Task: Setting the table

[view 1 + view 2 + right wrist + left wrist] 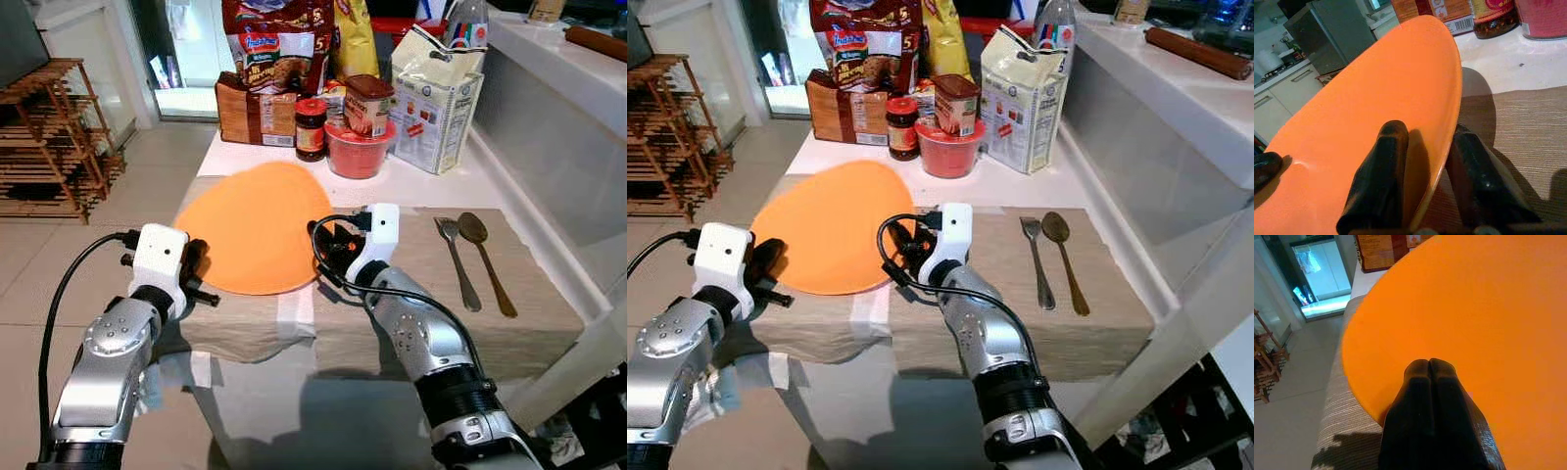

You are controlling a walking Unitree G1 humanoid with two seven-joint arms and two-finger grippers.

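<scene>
A wooden slatted rack (pixel 49 137) stands on the tiled floor at the far left. The left gripper (pixel 199 269) sits at the left rim of the large flat orange round plate (pixel 257 220); in its wrist view the two black fingers (pixel 1432 416) are pressed together over the plate's surface, with nothing between them. The plate is held tilted above the left part of a beige woven runner (pixel 529 313) covering the white table (pixel 421 186). The right gripper (pixel 333 250) straddles the plate's right rim, one finger (pixel 1378 181) above and one below the edge, clamping it. Behind the plate stand food packets (pixel 274 44), a dark jar with a red lid (pixel 311 127), a red bowl (pixel 358 157) and a white carton (pixel 436 103). To the right, a metal fork (pixel 458 259) and spoon (pixel 487 259) lie side by side on the runner.
</scene>
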